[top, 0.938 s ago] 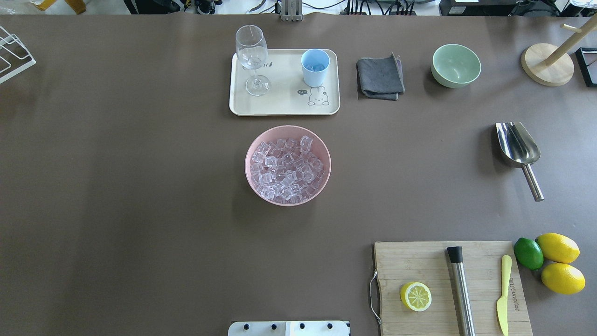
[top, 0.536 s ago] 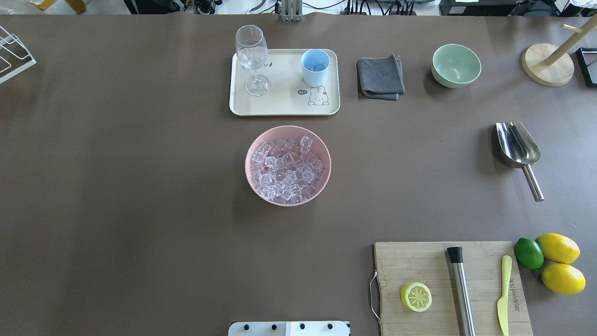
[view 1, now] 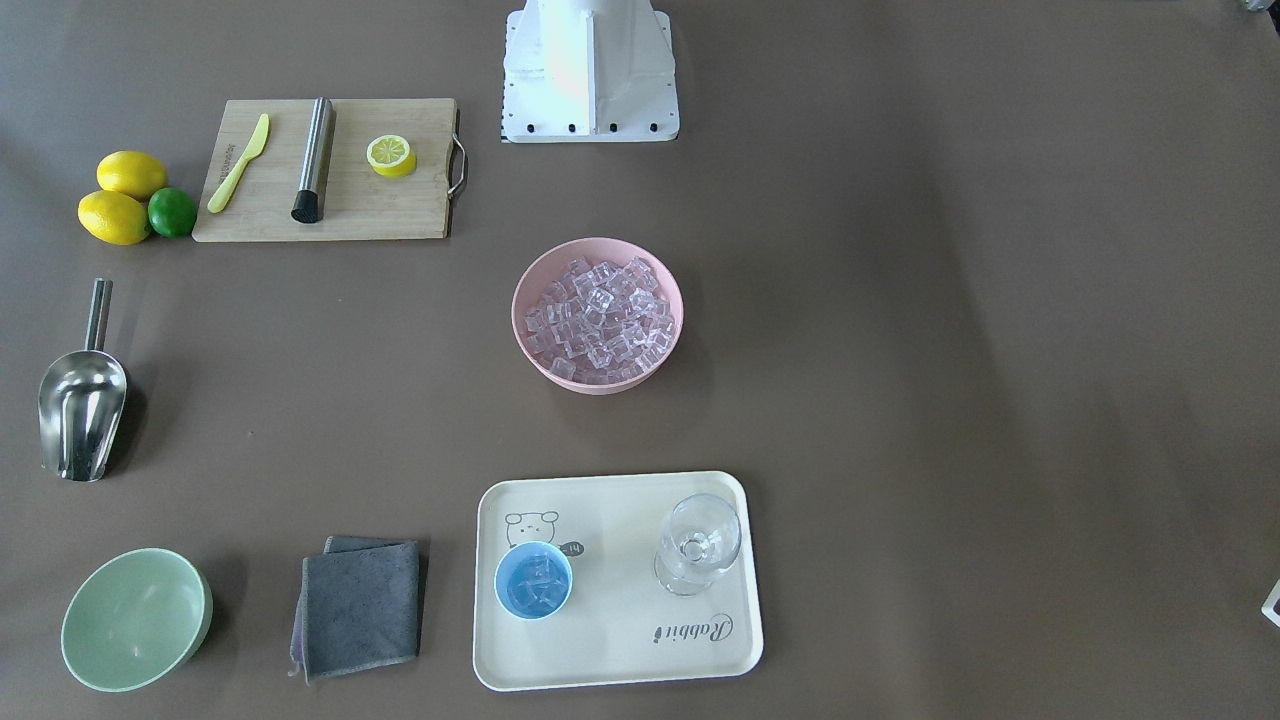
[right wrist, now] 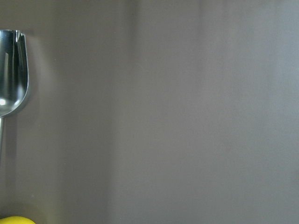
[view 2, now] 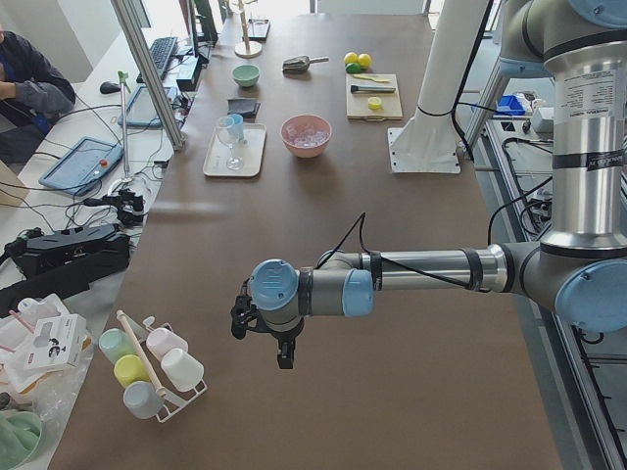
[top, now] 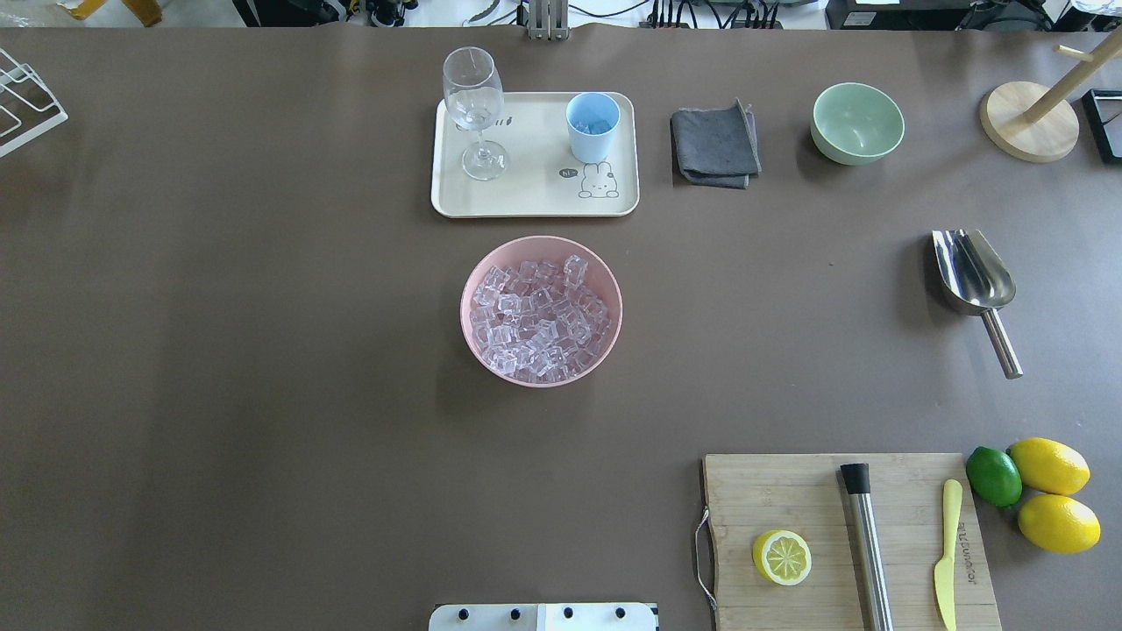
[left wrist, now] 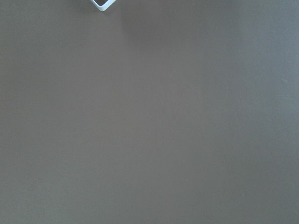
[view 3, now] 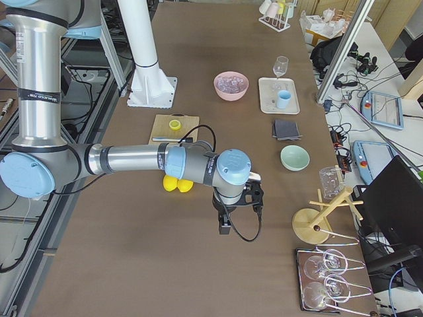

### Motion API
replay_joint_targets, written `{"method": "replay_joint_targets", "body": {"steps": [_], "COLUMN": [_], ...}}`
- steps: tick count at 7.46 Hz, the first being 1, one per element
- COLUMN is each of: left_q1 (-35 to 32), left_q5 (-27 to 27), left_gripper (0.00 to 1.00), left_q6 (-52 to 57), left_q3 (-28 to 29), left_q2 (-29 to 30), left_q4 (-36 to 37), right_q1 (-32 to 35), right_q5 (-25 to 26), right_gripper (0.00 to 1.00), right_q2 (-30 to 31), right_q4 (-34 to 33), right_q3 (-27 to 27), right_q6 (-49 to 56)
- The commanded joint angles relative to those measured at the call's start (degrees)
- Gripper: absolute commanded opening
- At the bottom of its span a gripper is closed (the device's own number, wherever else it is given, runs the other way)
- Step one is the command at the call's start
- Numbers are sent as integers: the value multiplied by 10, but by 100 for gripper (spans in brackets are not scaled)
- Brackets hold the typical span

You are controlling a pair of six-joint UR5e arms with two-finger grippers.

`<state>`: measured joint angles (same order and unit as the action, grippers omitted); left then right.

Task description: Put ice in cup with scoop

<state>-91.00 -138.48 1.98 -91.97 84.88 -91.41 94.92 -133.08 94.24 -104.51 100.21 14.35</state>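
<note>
At the overhead view's right edge we see the scoop (top: 975, 273) on the bench (top: 263, 350); ice (top: 536, 320) fills the central pink bowl (top: 466, 294), with the cup (top: 592, 131) above it. Both jaws are wide open.

Brown table (left wrist: 149, 121) fills nearly whole frame: matte, plain, no markings legible. White corner (left wrist: 102, 4) of some object pokes in at 11 o'clock, cut off by top edge. It is V-shaped, point down, with darker gap inside the angle; cannot tell what it belongs to. Faint darker patch (left wrist: 135, 28), soft-edged, lies on table just beside white corner, toward 12 o'clock. Remaining surface from centre out to 3, 6 and 9 o'clock is even brown.
</note>
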Motion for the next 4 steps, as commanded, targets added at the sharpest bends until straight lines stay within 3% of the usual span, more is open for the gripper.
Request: {"method": "replay_joint_targets", "body": {"steps": [1, 4], "left_q1": [-1, -1], "left_q5": [1, 3], "left_gripper": [98, 98], "left_q6": [0, 0], "left_q3": [0, 0], "left_q2": [0, -1], "left_q4": [0, -1], "right_q1": [0, 0], "right_q5": [-2, -3], "right_gripper": [100, 100], "right_q2": [1, 1], "right_q4": [-1, -1], "right_q3": [-3, -3], "right_q6": [0, -1]}}
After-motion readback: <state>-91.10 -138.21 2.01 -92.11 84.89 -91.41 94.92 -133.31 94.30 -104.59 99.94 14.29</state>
